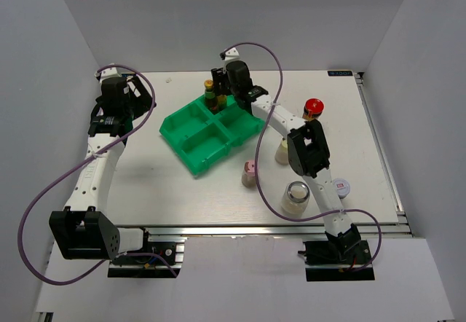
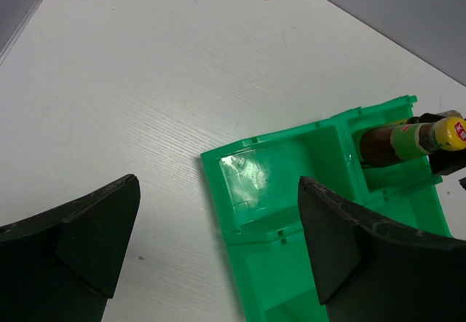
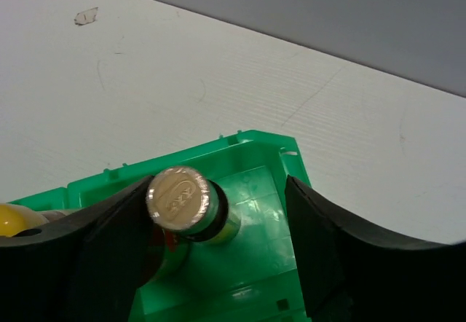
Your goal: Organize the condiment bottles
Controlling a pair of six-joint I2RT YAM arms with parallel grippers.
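Two slim dark sauce bottles (image 1: 215,95) stand in the far compartment of the green tray (image 1: 191,147). My right gripper (image 3: 218,191) hangs open over that compartment. The metal-capped bottle (image 3: 178,198) stands between its fingers, close against the left one and well apart from the right one. The yellow-capped bottle (image 3: 11,220) shows at the left edge. My left gripper (image 2: 218,183) is open and holds nothing, above the tray's left corner (image 2: 240,183). On the table to the right stand a red-capped jar (image 1: 314,106), a pink-lidded shaker (image 1: 249,173), a white shaker (image 1: 282,152), a silver-lidded jar (image 1: 296,196) and a grey-lidded jar (image 1: 341,186).
The tray's other three compartments (image 1: 207,138) hold nothing. My right arm (image 1: 306,151) stretches across the loose containers and partly hides the white shaker. White walls enclose the table on the left, back and right.
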